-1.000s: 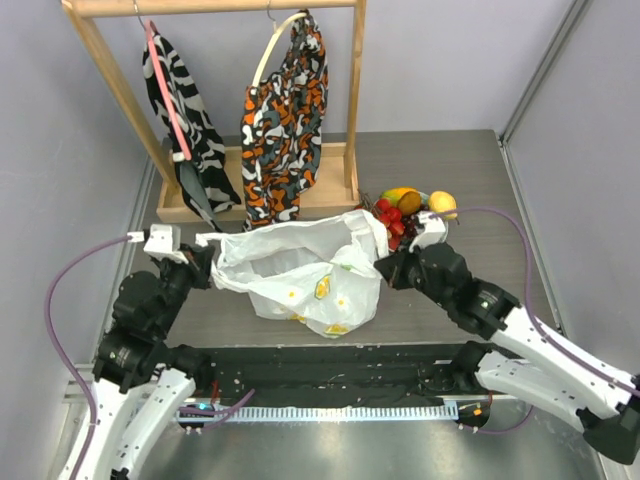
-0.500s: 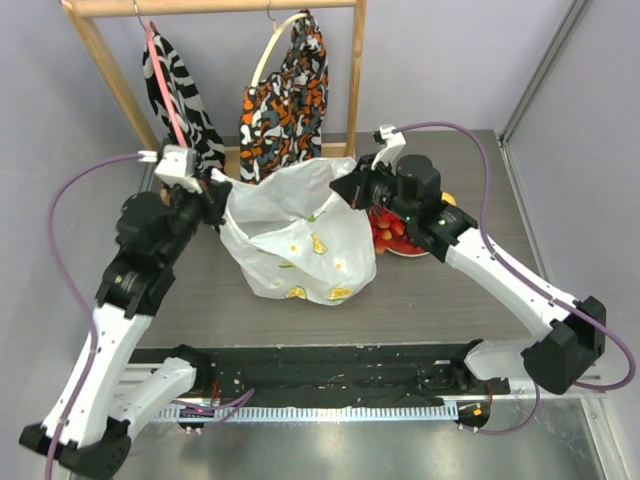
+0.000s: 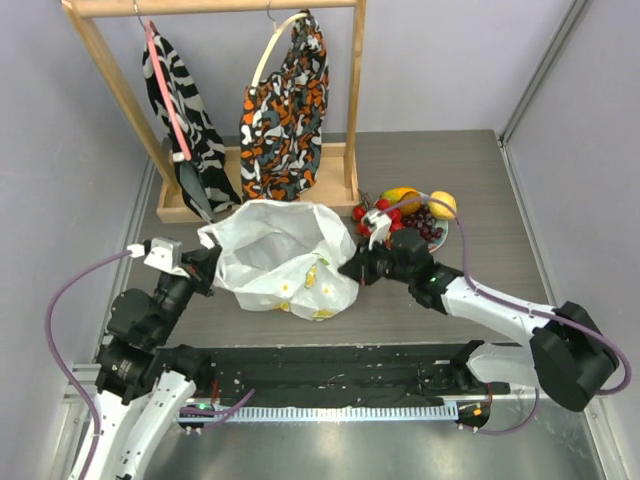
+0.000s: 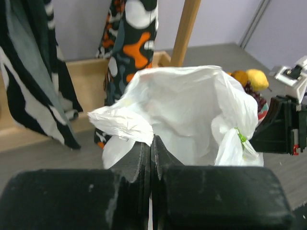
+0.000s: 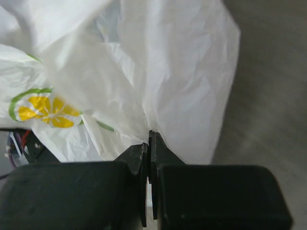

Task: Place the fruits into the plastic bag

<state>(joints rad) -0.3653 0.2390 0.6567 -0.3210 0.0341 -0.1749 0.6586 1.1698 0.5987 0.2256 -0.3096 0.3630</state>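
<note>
We count one plastic bag point(image 3: 280, 255), mouth agape mid-table, with two grippers clamped on its rim: the left gripper point(image 3: 208, 262) at its 9 o'clock, the right gripper point(image 3: 350, 270) at 3. Four fruits, red berries point(image 3: 385, 212), grape bunch point(image 3: 428, 222), lemon point(image 3: 443, 204) and mango point(image 3: 400, 197), share one plate point(image 3: 440, 240) at its 2 o'clock.

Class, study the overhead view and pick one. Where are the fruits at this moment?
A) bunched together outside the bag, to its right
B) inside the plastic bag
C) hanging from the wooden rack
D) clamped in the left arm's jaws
A: the fruits lie in a cluster beside the plastic bag, whose open mouth shows only white plastic.
</note>
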